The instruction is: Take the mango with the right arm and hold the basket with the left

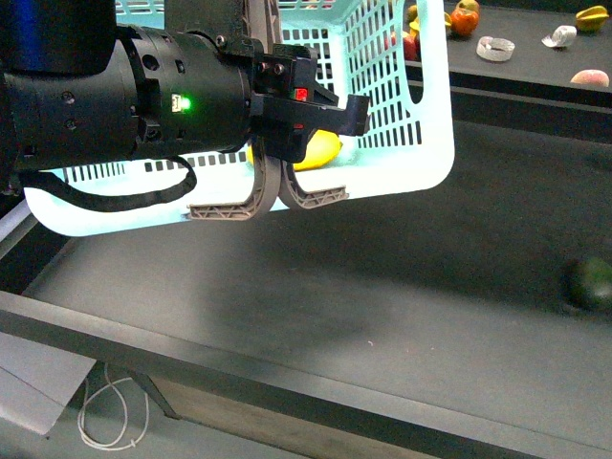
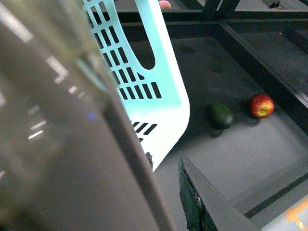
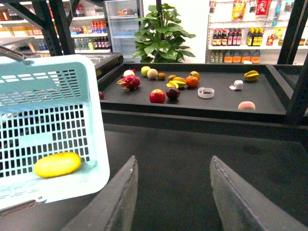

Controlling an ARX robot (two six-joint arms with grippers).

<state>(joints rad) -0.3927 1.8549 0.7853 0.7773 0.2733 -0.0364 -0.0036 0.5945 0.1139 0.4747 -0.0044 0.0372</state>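
The light turquoise basket [image 1: 421, 143] hangs tilted above the dark table, my left gripper's grey-brown fingers clamping the near side. My left gripper [image 1: 344, 113] is shut on the basket at its near rim. In the left wrist view a blurred grey finger fills the left side beside the other finger [image 2: 197, 202]. The yellow mango [image 1: 320, 150] lies inside the basket, also visible as the mango [image 3: 57, 164] behind the mesh wall of the basket [image 3: 48, 106]. My right gripper [image 3: 173, 187] is open and empty, over bare table beside the basket.
A dark green fruit [image 1: 590, 283] lies on the table to the right, next to a red apple [image 2: 261, 105]. The raised back shelf [image 3: 269, 103] carries several fruits. Dark frame posts [image 3: 293, 62] stand at the right. A white cable [image 1: 105, 416] lies below the table's front edge.
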